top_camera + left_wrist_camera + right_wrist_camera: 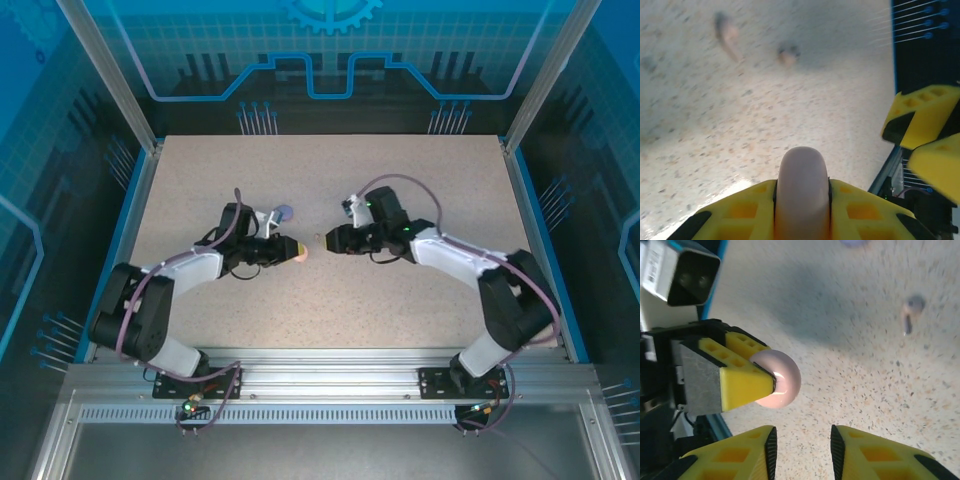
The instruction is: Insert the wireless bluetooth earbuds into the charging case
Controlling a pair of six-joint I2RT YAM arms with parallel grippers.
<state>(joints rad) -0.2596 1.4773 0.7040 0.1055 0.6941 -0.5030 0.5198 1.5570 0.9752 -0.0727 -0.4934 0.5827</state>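
Note:
My left gripper is shut on a pale pink round charging case, which stands on edge between its yellow fingers. In the top view that case sits at mid-table, with the left gripper just left of it. My right gripper faces it from the right, a short gap away. Its jaws stand open with nothing between them, and the pink case lies just ahead to the left. Two small blurred earbuds lie on the table beyond. One earbud lies ahead of the right gripper.
A purple round case rests on the table just behind the left gripper. The speckled tabletop is ringed by a blue rim and metal posts. The right gripper's yellow fingers show close by in the left wrist view.

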